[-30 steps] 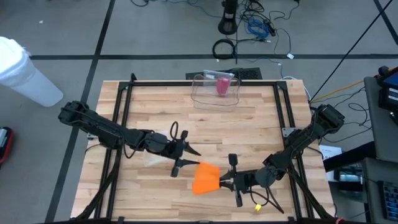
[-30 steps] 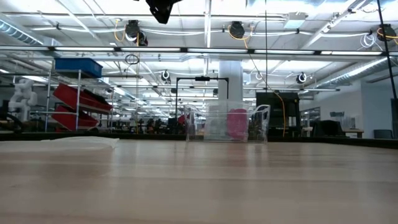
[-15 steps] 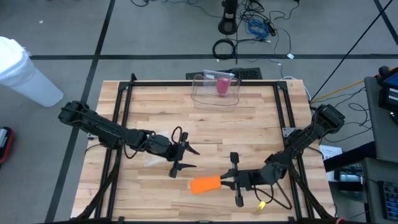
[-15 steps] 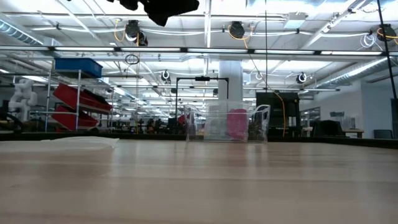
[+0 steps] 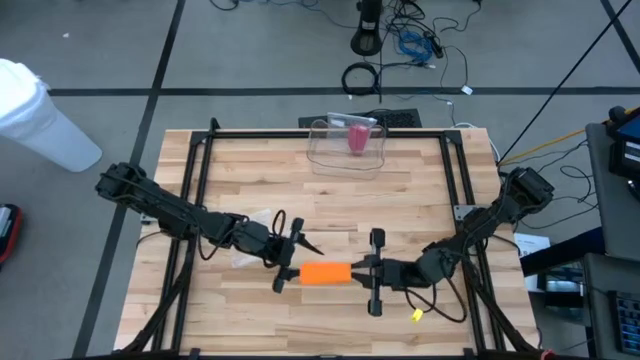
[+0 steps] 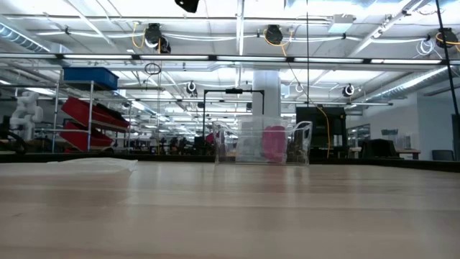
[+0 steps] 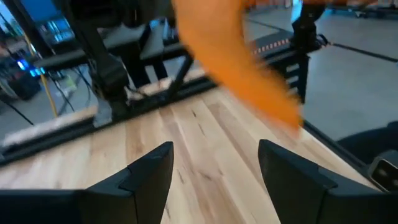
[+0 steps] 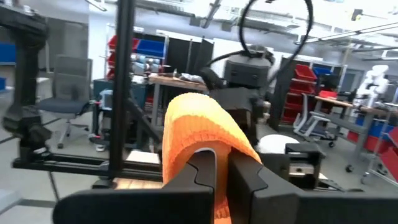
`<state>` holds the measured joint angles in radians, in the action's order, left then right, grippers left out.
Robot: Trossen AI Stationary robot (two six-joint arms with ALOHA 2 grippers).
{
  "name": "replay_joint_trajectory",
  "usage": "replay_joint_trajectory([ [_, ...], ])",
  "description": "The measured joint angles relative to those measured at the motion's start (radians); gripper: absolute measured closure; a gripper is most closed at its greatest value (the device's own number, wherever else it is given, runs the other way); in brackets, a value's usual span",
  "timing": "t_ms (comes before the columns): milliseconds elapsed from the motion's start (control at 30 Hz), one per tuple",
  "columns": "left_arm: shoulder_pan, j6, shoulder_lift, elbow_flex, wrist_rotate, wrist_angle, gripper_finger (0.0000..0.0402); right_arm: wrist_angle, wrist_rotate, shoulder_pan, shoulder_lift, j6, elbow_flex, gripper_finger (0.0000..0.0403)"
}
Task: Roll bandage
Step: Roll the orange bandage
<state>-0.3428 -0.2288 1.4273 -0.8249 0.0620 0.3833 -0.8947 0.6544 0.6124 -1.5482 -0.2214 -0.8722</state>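
The orange knit bandage [image 5: 325,273] stretches level between the two grippers above the near middle of the table. It fills the right wrist view as an orange hump [image 8: 199,134] and crosses the left wrist view as a blurred orange band [image 7: 249,68]. My right gripper [image 5: 358,272] is shut on its right end. At the bandage's left end my left gripper [image 5: 291,263] stands open, its fingers [image 7: 149,177] below and short of the band, apart from it. My right gripper pinches the bandage's right end [image 8: 217,186] between its two fingers. The fingers come about level from the table's right and lie along the bandage. The knit curves up over the fingertips [image 8: 205,168]. The bandage is lifted clear of the table and reaches toward my left gripper.
A clear container [image 5: 347,146] with a pink thing inside stands at the far edge; the low view shows it too [image 6: 262,144]. A crumpled clear sheet [image 5: 250,240] lies under my left arm. Black frame rails [image 5: 200,190] run along the table's sides.
My right gripper has tipped upward and risen, moving toward the left gripper. The bandage, which hung as a broad flap below it, now shows as a narrow level band reaching to my left gripper. My left gripper has rolled about its own line.
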Motion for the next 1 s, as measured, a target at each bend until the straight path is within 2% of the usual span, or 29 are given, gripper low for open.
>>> replay_joint_trajectory([
  [300, 0.000, -0.063, 0.038, 0.000, 0.030, 0.110, 0.0161, 0.004, 0.000, -0.057, 0.000, 0.000, 0.000, 0.0399],
  [400, 0.000, -0.066, 0.038, 0.000, 0.061, 0.111, 0.0176, 0.008, 0.001, -0.063, 0.000, 0.000, 0.000, 0.0399],
  [500, 0.000, -0.065, 0.038, 0.000, 0.073, 0.110, 0.0215, 0.007, 0.002, -0.062, 0.000, 0.000, 0.000, 0.0399],
  [667, 0.000, -0.052, 0.038, 0.000, 0.074, 0.110, 0.0301, 0.003, 0.008, -0.063, 0.000, -0.003, 0.000, 0.0399],
  [833, 0.000, -0.042, 0.038, 0.000, 0.070, 0.109, 0.0388, 0.008, 0.076, -0.060, 0.000, -0.024, 0.000, 0.0399],
  [1000, -0.005, -0.038, 0.038, 0.000, 0.031, 0.109, 0.0398, 0.008, 0.098, -0.054, 0.000, -0.043, 0.000, 0.0399],
])
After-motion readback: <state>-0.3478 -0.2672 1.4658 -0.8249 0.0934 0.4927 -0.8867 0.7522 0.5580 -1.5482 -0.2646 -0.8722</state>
